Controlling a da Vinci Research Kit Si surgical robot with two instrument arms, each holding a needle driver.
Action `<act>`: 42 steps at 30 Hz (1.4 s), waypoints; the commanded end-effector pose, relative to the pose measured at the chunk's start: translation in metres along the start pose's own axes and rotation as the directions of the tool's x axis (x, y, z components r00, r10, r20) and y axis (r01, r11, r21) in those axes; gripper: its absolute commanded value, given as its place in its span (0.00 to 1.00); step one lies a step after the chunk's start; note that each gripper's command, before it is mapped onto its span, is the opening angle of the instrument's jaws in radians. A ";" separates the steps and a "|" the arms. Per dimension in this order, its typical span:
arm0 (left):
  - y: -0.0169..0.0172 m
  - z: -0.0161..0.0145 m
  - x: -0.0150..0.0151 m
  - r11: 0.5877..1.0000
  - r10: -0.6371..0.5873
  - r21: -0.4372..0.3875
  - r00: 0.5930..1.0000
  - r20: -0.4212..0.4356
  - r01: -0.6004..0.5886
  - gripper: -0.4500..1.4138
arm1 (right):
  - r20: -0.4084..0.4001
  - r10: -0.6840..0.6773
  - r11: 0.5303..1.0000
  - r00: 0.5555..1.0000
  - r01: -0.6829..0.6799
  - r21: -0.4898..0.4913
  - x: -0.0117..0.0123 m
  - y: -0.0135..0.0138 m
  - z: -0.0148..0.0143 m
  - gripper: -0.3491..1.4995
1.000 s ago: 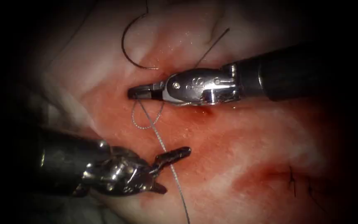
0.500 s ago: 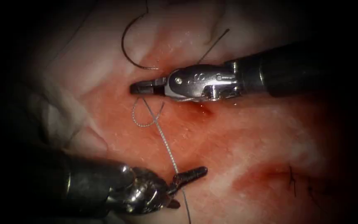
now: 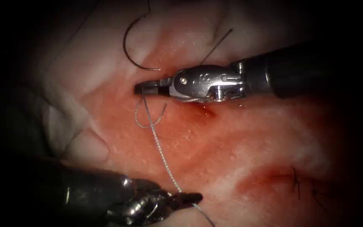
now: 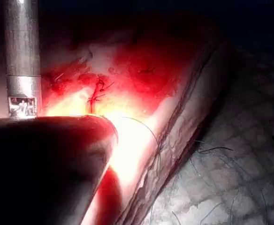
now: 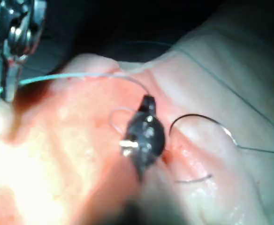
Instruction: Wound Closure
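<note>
Needle (image 3: 132,47): lying free on the tissue (image 3: 248,138), upper left, unheld.
Right tool (image 3: 144,88): I am clamping the thread (image 3: 159,148) above its small loop.
Left tool (image 3: 188,197): I am gripping the same strand, near side, and have only just closed on it.
Doing it well: I am keeping tension even, without jerking.
Right wrist view: showing the strand curving slackly between both tools.

R tool (image 3: 141,88) shut on thread (image 3: 160,153) end near top of cut. L tool (image 3: 192,197) clamps same thread lower down, strand slightly slack btwn them. Needle (image 3: 127,49) lies free on tissue (image 3: 240,138), upper left.
</note>
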 end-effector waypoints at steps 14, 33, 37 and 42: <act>0.0013 -0.0126 -0.0085 0.997 -0.069 -0.039 0.991 0.115 0.074 0.00 | -0.075 0.046 0.998 0.996 -0.043 0.035 0.0035 -0.0035 -0.0069 0.21; 0.0008 -0.0125 -0.0119 0.998 -0.055 -0.018 0.984 0.172 0.059 0.00 | -0.145 0.079 0.987 0.986 -0.097 -0.125 0.0059 0.0022 -0.0073 0.00; 0.0005 -0.0119 -0.0112 0.999 -0.039 -0.015 0.985 0.168 0.043 0.00 | -0.131 0.066 0.984 0.989 -0.086 -0.155 0.0040 0.0049 -0.0044 0.00; 0.0006 -0.0118 -0.0115 0.999 -0.040 -0.012 0.985 0.169 0.043 0.00 | -0.115 0.055 0.986 0.992 -0.072 -0.153 0.0016 0.0063 -0.0008 0.00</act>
